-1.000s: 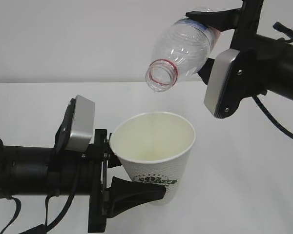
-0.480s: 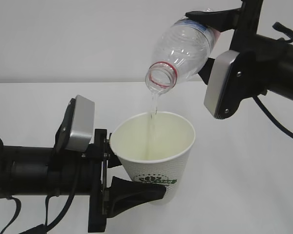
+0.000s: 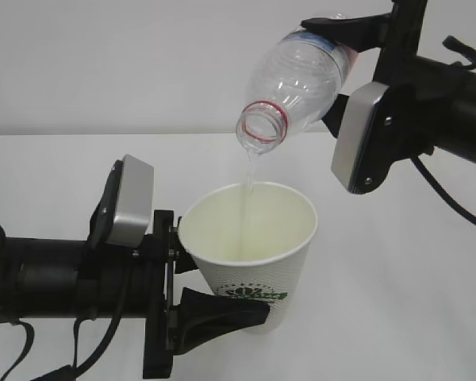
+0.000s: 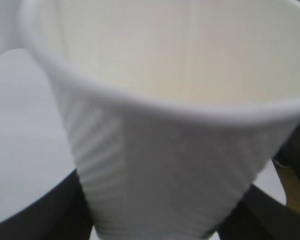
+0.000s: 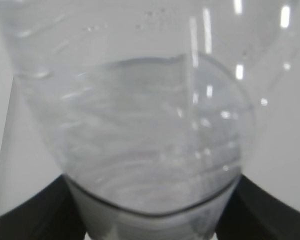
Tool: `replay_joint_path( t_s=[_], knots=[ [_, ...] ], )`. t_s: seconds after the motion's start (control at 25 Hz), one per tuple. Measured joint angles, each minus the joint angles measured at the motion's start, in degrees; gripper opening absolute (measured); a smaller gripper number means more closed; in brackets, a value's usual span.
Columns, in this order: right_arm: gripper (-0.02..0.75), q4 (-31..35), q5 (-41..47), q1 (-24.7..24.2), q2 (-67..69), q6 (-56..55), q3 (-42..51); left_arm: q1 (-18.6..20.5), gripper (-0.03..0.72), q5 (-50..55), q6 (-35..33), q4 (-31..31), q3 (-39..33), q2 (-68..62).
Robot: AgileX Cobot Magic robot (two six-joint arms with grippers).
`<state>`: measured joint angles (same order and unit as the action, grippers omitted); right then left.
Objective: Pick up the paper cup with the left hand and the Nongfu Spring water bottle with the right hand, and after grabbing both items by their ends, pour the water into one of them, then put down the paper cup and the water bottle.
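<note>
Left hand point(image 3: 222, 298) around paper cup point(image 3: 250, 250)

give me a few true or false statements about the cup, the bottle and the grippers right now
1. The bottle is tilted with its mouth pointing down toward the cup. True.
2. The bottle's cap is screwed on. False: the mouth is open, only the red neck ring shows.
3. A thin stream of water falls from the bottle into the cup. True.
4. The cup lies on its side on the table. False: it is upright, held by the left gripper.
5. The right gripper holds the bottle by its neck. False: it grips the end far from the mouth.
6. The bottle's mouth touches the cup's rim. False: it hangs above it with a clear gap.
</note>
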<state>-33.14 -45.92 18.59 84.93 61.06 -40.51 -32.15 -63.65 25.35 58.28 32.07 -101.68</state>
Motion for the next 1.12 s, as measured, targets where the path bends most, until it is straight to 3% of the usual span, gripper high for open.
replay_joint_path(
  t_s=[1.12],
  knots=[
    [0.494,0.0,-0.9,0.0,0.0,0.3,0.0,0.0,0.478,0.0,0.0,1.2,0.0,0.0]
  ],
)
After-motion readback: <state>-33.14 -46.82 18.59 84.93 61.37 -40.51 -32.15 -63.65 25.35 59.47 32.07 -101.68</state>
